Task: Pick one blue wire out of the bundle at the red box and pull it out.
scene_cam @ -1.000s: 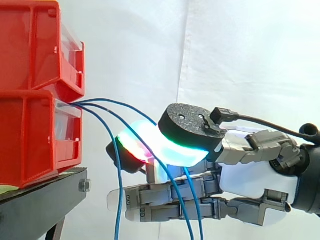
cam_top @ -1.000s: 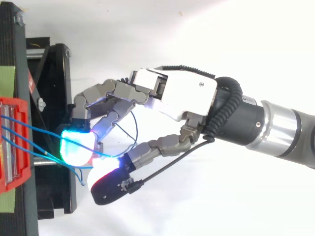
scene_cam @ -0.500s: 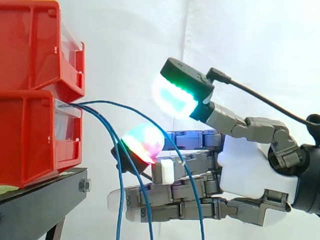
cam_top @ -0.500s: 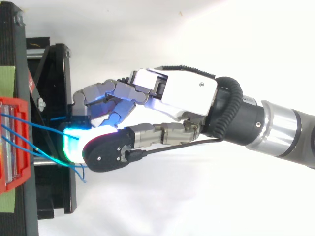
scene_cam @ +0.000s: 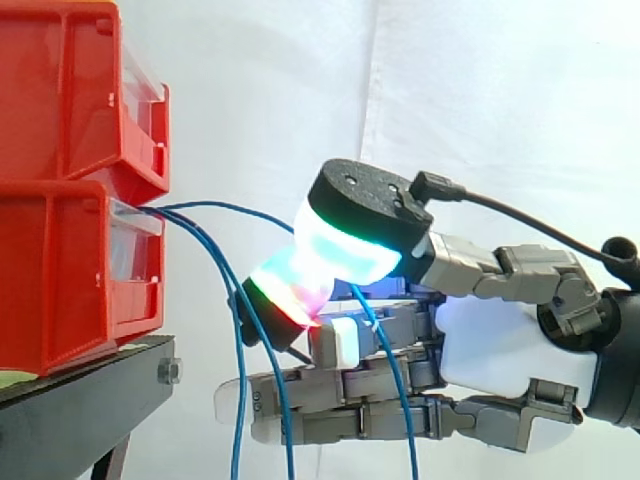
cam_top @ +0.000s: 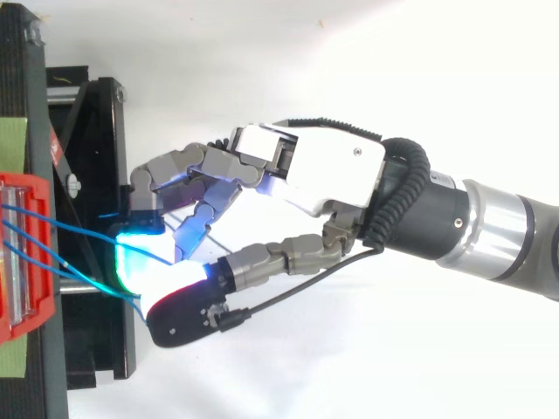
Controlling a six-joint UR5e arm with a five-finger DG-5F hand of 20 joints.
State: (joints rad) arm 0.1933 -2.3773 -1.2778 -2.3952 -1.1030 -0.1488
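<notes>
Two red boxes are stacked at the left, and several thin blue wires leave the front of the lower red box (scene_cam: 60,280). One blue wire (scene_cam: 225,208) arcs right, passes between the hand's thumb pad (scene_cam: 350,245) and a red-green glowing fingertip (scene_cam: 285,290), then drops down past the palm. The hand (scene_cam: 490,350) reaches in from the right, its thumb pressed down on that fingertip with the wire between them. The other blue wires (scene_cam: 238,380) hang loose beside it. From above, the hand (cam_top: 306,166) sits just right of the red box (cam_top: 22,262), with wires (cam_top: 79,275) running to its pads.
The upper red box (scene_cam: 70,90) overhangs the wires' exit. Both boxes rest on a black stand (scene_cam: 90,400), whose frame (cam_top: 96,131) lies under the fingertips. A white curtain hangs behind.
Half a second ago the thumb was lifted high off the fingers. It has come back down onto the glowing fingertip, closing on the arcing blue wire.
</notes>
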